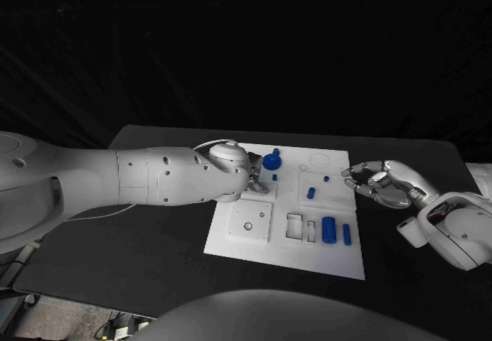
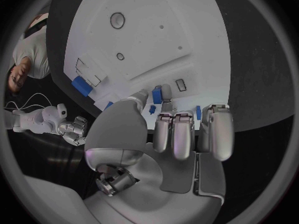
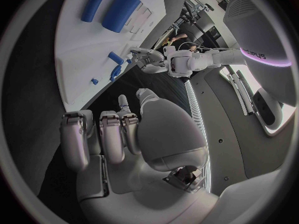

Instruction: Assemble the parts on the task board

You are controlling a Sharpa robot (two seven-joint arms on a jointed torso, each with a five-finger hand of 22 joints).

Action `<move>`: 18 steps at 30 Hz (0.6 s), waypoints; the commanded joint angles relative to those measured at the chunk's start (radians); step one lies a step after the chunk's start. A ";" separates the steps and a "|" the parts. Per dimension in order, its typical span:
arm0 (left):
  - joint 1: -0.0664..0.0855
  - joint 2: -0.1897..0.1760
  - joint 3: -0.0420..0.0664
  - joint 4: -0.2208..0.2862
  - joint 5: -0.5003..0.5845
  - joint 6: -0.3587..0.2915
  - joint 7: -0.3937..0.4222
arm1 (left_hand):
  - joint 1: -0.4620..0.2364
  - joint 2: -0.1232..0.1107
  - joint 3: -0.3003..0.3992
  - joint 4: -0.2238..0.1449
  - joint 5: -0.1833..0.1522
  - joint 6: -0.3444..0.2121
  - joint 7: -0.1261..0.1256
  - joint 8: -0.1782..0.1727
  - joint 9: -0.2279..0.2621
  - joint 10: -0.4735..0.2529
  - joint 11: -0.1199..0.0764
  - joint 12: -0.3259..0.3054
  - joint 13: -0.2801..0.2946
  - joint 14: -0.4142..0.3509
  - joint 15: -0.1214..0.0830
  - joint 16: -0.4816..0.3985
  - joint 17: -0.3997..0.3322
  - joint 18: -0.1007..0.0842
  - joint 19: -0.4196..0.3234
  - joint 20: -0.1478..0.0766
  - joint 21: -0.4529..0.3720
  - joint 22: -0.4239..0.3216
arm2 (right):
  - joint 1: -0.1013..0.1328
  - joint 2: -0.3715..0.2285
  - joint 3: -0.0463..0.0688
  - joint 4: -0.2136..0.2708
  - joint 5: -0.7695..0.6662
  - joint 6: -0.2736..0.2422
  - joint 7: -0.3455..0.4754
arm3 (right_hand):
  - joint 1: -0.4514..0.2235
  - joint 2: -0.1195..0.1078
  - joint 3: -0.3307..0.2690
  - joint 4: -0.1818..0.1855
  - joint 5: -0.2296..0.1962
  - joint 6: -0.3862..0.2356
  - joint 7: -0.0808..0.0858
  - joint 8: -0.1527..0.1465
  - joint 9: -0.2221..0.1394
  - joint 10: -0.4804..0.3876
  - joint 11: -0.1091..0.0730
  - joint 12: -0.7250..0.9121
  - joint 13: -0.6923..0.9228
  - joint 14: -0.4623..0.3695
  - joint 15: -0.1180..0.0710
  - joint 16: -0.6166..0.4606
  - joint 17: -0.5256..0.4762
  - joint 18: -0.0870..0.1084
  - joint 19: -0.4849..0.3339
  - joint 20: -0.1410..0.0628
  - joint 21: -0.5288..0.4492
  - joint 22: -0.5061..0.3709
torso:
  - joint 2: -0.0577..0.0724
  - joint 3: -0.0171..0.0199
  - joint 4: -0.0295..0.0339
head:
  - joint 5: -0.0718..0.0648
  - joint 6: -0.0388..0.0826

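Note:
The white task board lies mid-table. My left hand reaches over its far left part. Thumb and a fingertip hang just left of a blue knob-shaped part that stands near the board's far edge; the other fingers are curled. A tiny blue part sits just beside it. My right hand hovers at the board's right edge, fingers curled in on nothing. A thick blue cylinder and a slim blue bar lie near the board's front right.
A small blue peg and a blue dot stand mid-board. Two rectangular slots and a square plate with a round hole lie in the front half. Black table surrounds the board.

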 commanded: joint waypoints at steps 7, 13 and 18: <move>-0.006 0.009 -0.004 -0.010 0.000 0.042 0.009 | -0.058 0.009 -0.051 0.002 -0.026 -0.013 0.006 -0.052 -0.043 0.105 0.013 0.002 0.263 0.105 0.010 0.003 0.263 0.008 0.056 0.013 -0.016 0.230 | -0.001 0.000 0.000 0.000 -0.002 0.020 0.005 | 0.011 0.004 0.004 0.000 0.005 -0.007 0.002 -0.002 0.000 0.111 -0.003 -0.005 0.260 0.106 0.003 0.003 0.263 -0.010 0.047 -0.003 -0.004 0.238 | 0.000 0.0001 -0.0003 | -0.003 0.000; -0.006 0.010 -0.004 -0.014 -0.002 0.055 0.006 | -0.061 0.017 -0.055 0.001 -0.020 -0.013 0.006 -0.051 -0.043 0.105 0.013 0.002 0.263 0.105 0.011 0.003 0.263 0.009 0.054 0.014 -0.019 0.229 | -0.001 -0.002 0.000 0.001 -0.002 0.024 0.004 | 0.012 0.004 0.006 -0.001 0.006 -0.007 0.002 -0.002 0.000 0.111 -0.003 -0.005 0.260 0.106 0.003 0.003 0.263 -0.010 0.046 -0.003 -0.004 0.238 | 0.000 0.0000 0.0002 | -0.004 0.000; -0.006 0.009 -0.004 -0.015 -0.004 0.060 0.004 | -0.059 0.024 -0.057 0.000 -0.010 -0.012 0.005 -0.050 -0.041 0.105 0.013 0.002 0.263 0.105 0.011 0.003 0.263 0.009 0.055 0.014 -0.018 0.229 | -0.001 -0.004 0.000 0.001 -0.002 0.024 0.004 | 0.012 0.004 0.006 -0.001 0.006 -0.007 0.002 -0.002 0.000 0.111 -0.003 -0.005 0.260 0.106 0.003 0.003 0.263 -0.010 0.046 -0.003 -0.004 0.238 | 0.000 0.0000 0.0009 | -0.005 0.000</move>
